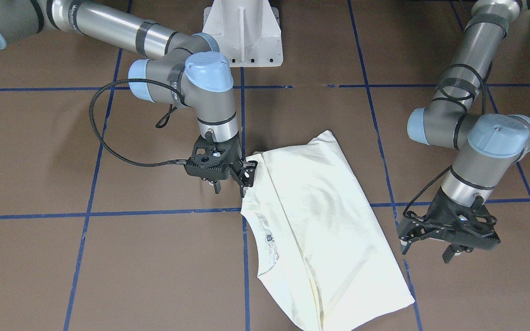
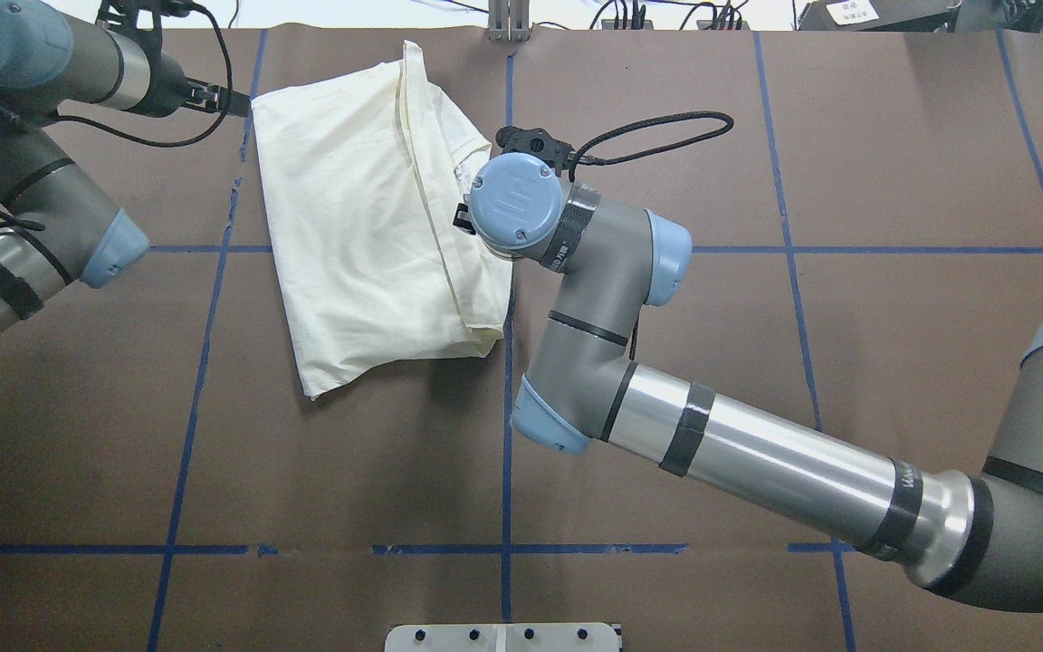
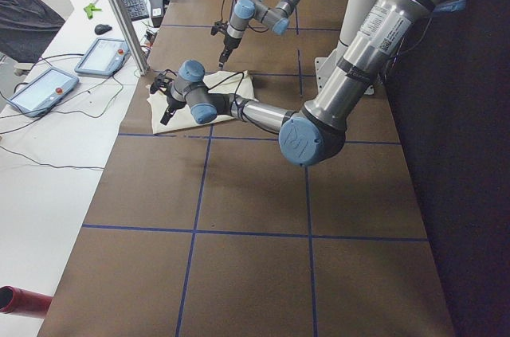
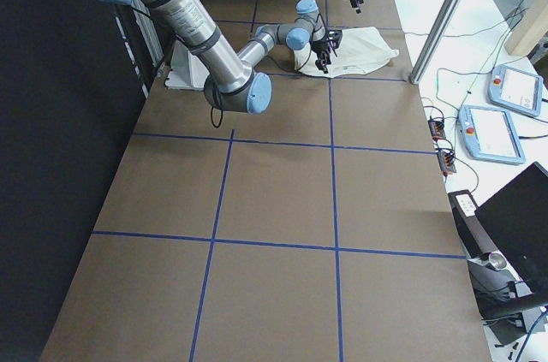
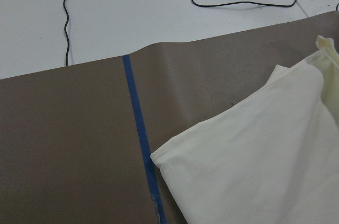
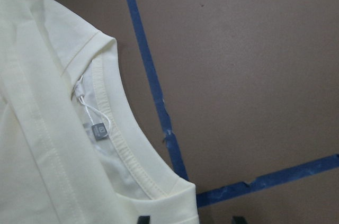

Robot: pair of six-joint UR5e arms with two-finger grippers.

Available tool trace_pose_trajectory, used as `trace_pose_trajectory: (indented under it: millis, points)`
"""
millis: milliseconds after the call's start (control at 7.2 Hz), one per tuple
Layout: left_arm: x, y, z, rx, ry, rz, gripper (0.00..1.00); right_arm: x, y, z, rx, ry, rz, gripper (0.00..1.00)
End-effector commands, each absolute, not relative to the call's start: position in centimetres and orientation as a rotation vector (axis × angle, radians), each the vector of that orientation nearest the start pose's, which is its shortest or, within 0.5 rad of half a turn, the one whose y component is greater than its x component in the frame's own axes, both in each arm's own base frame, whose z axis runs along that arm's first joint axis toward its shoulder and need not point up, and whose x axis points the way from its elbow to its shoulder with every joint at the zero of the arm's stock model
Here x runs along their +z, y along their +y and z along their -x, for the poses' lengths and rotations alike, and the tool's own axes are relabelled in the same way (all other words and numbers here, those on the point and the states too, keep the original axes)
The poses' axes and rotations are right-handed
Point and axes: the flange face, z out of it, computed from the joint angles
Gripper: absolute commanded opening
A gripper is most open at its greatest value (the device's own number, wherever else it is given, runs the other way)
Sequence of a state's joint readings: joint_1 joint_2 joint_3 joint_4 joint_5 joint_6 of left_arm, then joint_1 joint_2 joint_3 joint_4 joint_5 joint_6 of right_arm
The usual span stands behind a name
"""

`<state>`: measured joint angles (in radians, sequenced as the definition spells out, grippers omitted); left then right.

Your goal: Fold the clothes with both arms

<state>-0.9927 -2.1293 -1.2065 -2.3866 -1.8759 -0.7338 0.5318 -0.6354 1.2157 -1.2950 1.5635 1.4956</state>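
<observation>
Cream-white shirt [image 1: 325, 216] lies folded on the table [image 1: 85, 276] in the front view; right gripper [image 1: 231, 189] is at one edge, left gripper [image 1: 427, 250] just beside the opposite edge, left jaws wide, right jaws closing. Right wrist view: one fingertip [image 6: 143, 220] over the collar [image 6: 124, 142], other over table.

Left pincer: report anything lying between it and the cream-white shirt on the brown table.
Nothing visible does. The black two-finger left pincer hangs open beside the edge of the folded cream-white fabric shirt; between them lie only bare brown table covering and a blue tape line.
</observation>
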Motion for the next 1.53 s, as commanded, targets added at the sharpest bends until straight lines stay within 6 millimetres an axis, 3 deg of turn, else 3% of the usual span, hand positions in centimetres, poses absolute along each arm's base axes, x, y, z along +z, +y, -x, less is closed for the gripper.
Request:
trace_pose_trajectory:
  millis: [0,278,556,833,972,1111,1389]
  points:
    - [41.5,-67.7,-32.1,0.01,0.833,-0.618,1.0,21.2,-52.6,66.3,0.425,-0.829,-0.298,0.6]
    - [41.5,-67.6,-32.4,0.009,0.834,-0.615,1.0,20.9,-52.6,66.3,0.425,-0.834,-0.299,0.55]
    - [41.6,-67.5,-32.6,0.009,0.833,-0.614,1.0,20.7,-52.6,66.1,0.433,-0.836,-0.299,0.0]
    - [41.6,-67.5,-32.7,0.009,0.834,-0.612,1.0,20.4,-52.2,65.6,0.428,-0.84,-0.294,0.0]
    - [41.6,-67.4,-32.9,0.011,0.836,-0.612,1.0,20.4,-51.2,63.4,0.422,-0.825,-0.292,0.0]
    - [41.6,-67.3,-33.2,-0.005,0.843,-0.602,1.0,22.4,-49.1,59.9,0.421,-0.84,-0.297,0.0]
    - [41.6,-67.1,-33.5,-0.007,0.847,-0.597,1.0,27.1,-41.7,55.0,0.379,-0.871,-0.308,0.0]
